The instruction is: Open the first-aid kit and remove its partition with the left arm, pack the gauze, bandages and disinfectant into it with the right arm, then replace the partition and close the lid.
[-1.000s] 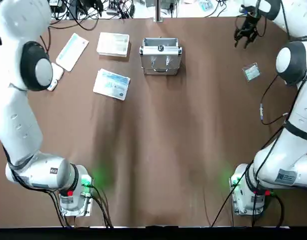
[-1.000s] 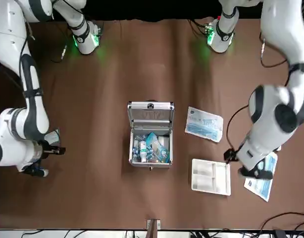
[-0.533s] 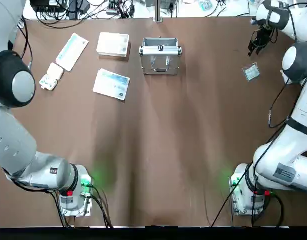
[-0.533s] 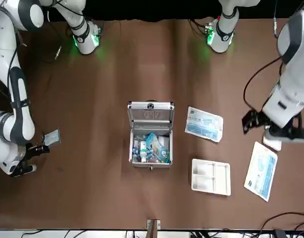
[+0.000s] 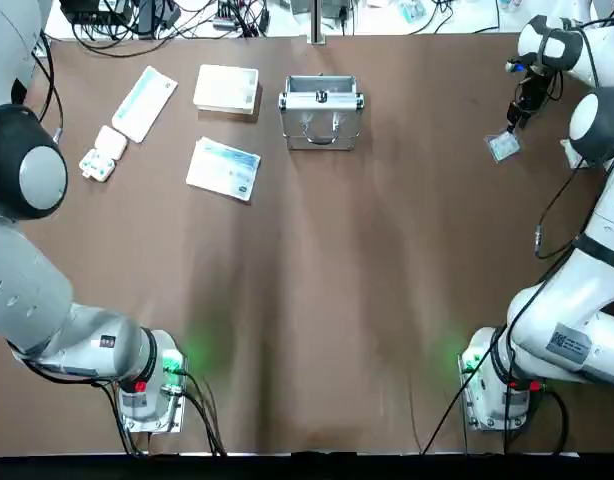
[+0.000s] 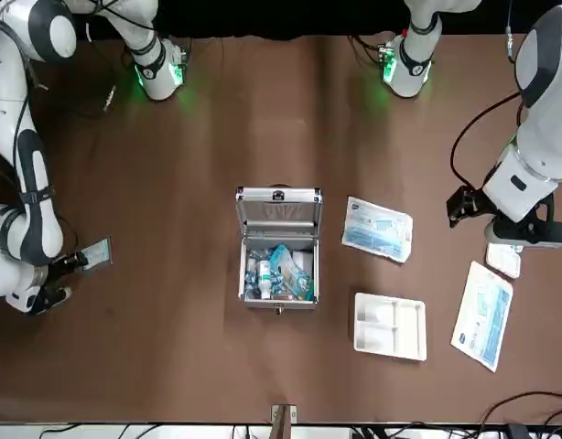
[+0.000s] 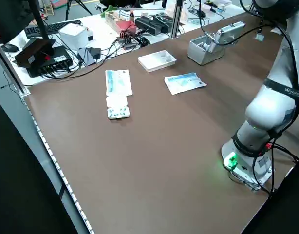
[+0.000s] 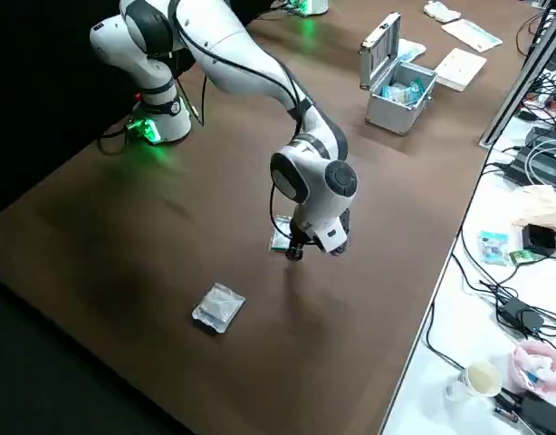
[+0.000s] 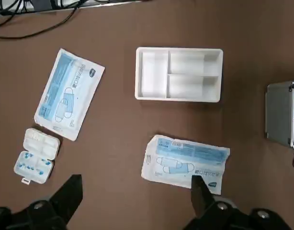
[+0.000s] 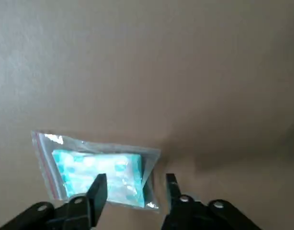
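Two grippers here, both empty: the right gripper (image 10: pixel 136 178) is at work low over the table's right side, fingers spread, and the left gripper (image 9: pixel 137 184) hangs open near the mask packets, on the table's left.

Our target looks to be the clear zip bag with blue-and-white contents (image 10: pixel 101 172) — gauze or bandage, we can't tell which. It lies flat on the tabletop (image 5: pixel 317 300), well to the right of the first-aid kit (image 6: pixel 279 272), and the right arm is clearly the nearer one.

Key relation: in the right wrist view the bag's long axis runs roughly along the line between the fingertips, and the bag sits off-centre. One fingertip shows over its contents, the other just past its end. We'd judge a sideways shift is needed, maybe a wrist turn so the fingers close across the short side; otherwise a finger could press down on the bag and push it.

The lid (image 6: pixel 279 212) is up, and the disinfectant bottle (image 6: pixel 264 279) stands inside among other supplies. The partition (image 6: pixel 390 326) is out on the table near the masks — so packing is underway, with another silvery-white packet (image 8: pixel 218 308) also on the table. Refit and closing remain.
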You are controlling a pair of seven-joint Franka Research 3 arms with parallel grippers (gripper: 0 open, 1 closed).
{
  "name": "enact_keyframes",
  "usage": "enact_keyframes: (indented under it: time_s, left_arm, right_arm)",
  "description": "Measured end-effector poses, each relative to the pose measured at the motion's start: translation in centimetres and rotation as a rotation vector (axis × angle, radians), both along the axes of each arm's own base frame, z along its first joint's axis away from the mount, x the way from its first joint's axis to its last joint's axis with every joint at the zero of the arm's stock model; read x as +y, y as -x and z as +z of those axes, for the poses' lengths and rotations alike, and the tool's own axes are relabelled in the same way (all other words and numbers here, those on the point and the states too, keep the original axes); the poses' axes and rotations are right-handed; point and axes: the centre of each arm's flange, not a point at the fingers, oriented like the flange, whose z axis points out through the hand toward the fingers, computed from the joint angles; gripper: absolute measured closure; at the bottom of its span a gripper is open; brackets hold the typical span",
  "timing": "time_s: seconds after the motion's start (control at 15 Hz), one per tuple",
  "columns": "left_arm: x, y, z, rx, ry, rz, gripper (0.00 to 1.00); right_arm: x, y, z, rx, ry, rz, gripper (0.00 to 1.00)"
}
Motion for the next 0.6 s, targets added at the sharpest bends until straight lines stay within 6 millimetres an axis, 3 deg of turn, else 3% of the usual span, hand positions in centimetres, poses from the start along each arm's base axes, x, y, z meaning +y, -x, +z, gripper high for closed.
enact_keyframes:
  time_s: [0.2, 0.27, 0.6]
  left_arm:
    - [0.0, 0.2, -0.1, 0.014, 0.012, 0.009, 0.0]
    - [0.0, 0.2, 0.0, 0.013, 0.015, 0.009, 0.0]
    - [0.0, 0.3, 0.2, 0.01, 0.02, 0.023, 0.0]
  right_arm:
    - [0.1, 1.5, -1.5, 0.068, -0.019, -0.002, 0.47]
    - [0.1, 1.7, -1.7, 0.08, -0.022, -0.004, 0.56]
    - [-0.3, 2.0, -1.8, 0.084, -0.023, -0.011, 0.71]
